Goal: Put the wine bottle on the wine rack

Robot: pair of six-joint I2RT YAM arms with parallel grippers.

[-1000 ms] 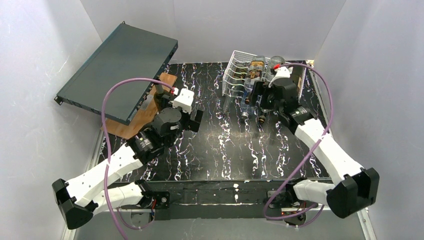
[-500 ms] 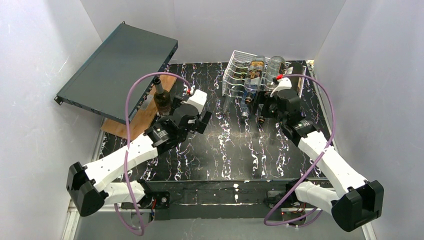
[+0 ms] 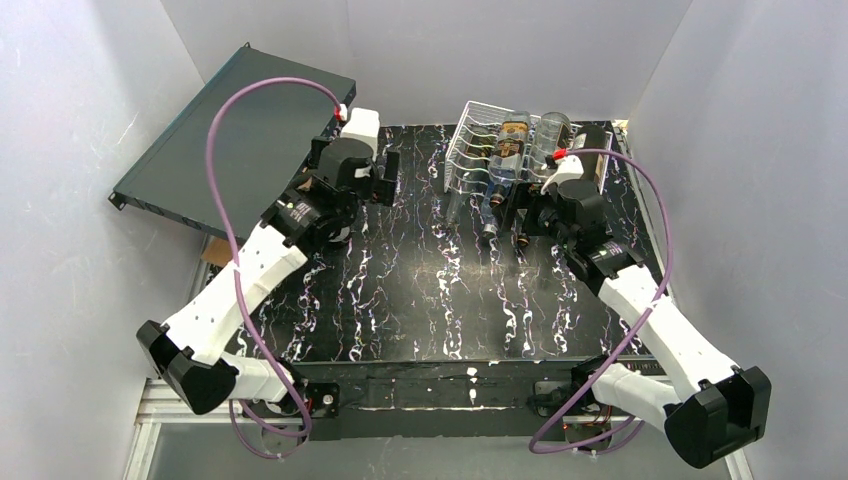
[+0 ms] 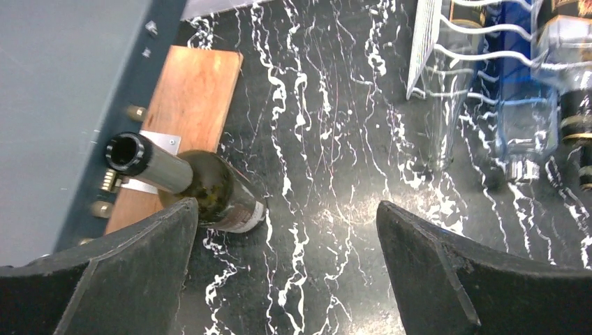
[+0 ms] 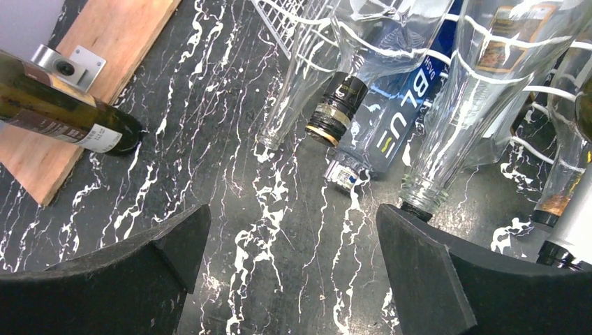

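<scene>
A dark green wine bottle (image 4: 209,192) stands upright on the black marbled table next to a wooden board; it also shows at the left of the right wrist view (image 5: 63,112). In the top view my left arm hides it. My left gripper (image 4: 286,206) is open and empty above the table, its left finger just beside the bottle; in the top view it (image 3: 355,185) hovers at the back left. The white wire wine rack (image 3: 468,150) at the back right holds several bottles. My right gripper (image 5: 293,209) is open and empty in front of the rack (image 5: 286,28), seen in the top view (image 3: 520,205).
A flat dark-teal case (image 3: 230,130) leans at the back left, over the wooden board (image 4: 188,105). Clear bottle necks (image 5: 426,188) and a blue bottle (image 5: 391,132) stick out of the rack toward my right gripper. White walls enclose the table.
My left arm has swung from the right of the bottle toward the back, so it now covers the bottle in the top view. My right gripper has drawn back slightly from the rack.
</scene>
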